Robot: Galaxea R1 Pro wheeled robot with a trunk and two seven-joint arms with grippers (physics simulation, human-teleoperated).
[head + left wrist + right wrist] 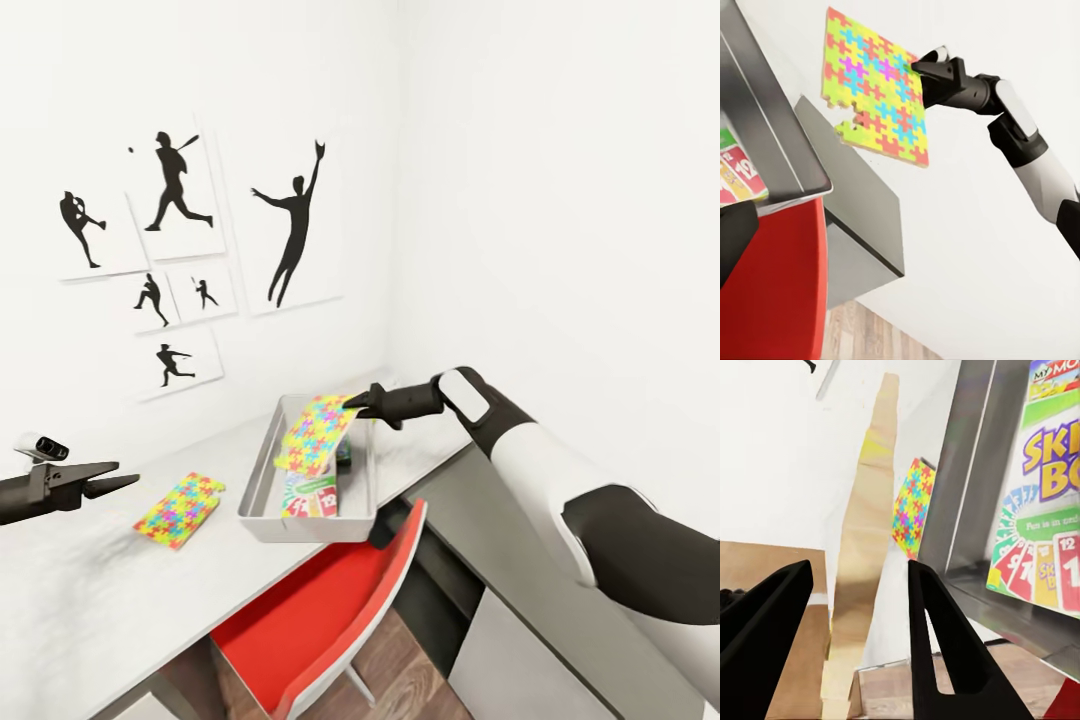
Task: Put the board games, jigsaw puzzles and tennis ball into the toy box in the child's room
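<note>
Bright-pieced jigsaw puzzle [318, 433] hung edge-gripped in your right tool [352, 402], tilted over the toy box [262, 478] for dropping; your left tool [112, 483] waited wide by the second puzzle [180, 510] mid-counter.

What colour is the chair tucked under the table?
Red, clearest in the head view: the chair beside the table.

A child's bedroom or playroom in a home is suggested; plain white walls meet in a corner, hung with black silhouette athlete pictures [180, 255]; a pale table [90, 590] runs along the wall, carrying a grey toy box [310, 520] with a Skip-Bo game [1050, 510] and bright jigsaw puzzles [180, 510]; a red chair [320, 620] is tucked beneath; wood plank floor [395, 675] is seen, though little of the room is visible.
</note>
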